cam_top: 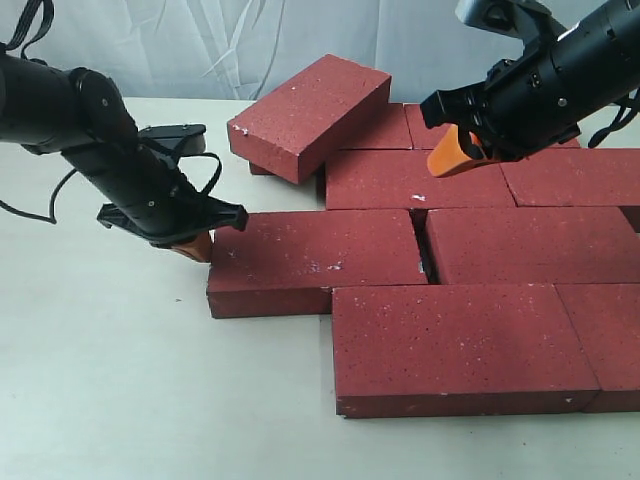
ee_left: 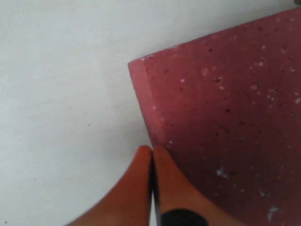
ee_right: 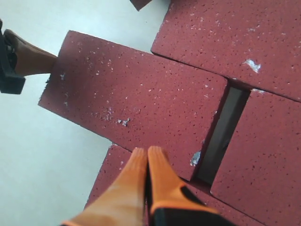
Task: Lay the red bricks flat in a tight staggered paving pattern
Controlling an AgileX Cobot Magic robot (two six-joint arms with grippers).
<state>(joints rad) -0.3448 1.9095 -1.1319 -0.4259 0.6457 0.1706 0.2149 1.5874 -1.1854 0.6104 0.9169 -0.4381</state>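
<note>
Several red bricks lie flat in staggered rows on the pale table. The leftmost middle-row brick juts out to the left, and a narrow gap separates it from its neighbour. One brick leans tilted on the back bricks. My left gripper is shut, its orange tips against the left end of the jutting brick. Above the back rows hovers my right gripper, shut and holding nothing; its wrist view shows the tips over the same brick and the gap.
Two front-row bricks lie nearest the camera. A white curtain hangs behind the table. Bare tabletop spreads to the left and front of the bricks. The left gripper shows in the right wrist view.
</note>
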